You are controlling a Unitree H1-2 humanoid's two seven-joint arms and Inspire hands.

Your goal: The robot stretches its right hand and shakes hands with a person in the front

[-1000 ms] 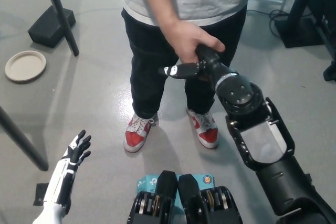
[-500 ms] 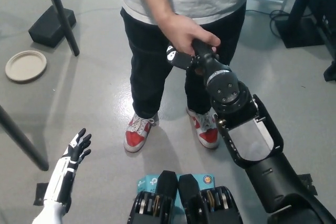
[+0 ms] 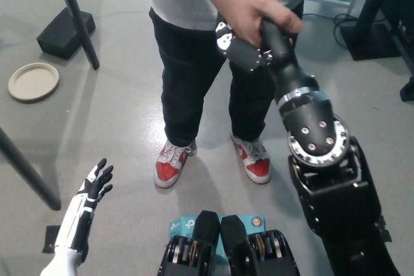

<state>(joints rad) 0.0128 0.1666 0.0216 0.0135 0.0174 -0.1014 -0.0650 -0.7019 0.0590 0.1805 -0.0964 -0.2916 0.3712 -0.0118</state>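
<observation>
A person in a grey shirt, black trousers and red-and-white shoes stands right before me. The person's hand is wrapped over my black right hand, which is raised high at the upper middle and clasped in the handshake. My black right arm rises steeply from the bottom right. My white left hand rests at the lower left, fingers spread, holding nothing.
A beige round plate lies on the grey floor at the left. A black pole in front of a black box stands at the upper left. Another dark bar crosses the left edge. Dark stands and cables fill the upper right.
My right hand and the person's hand have risen together, up and toward the shirt, with my forearm now much steeper. The left hand has stayed put.
</observation>
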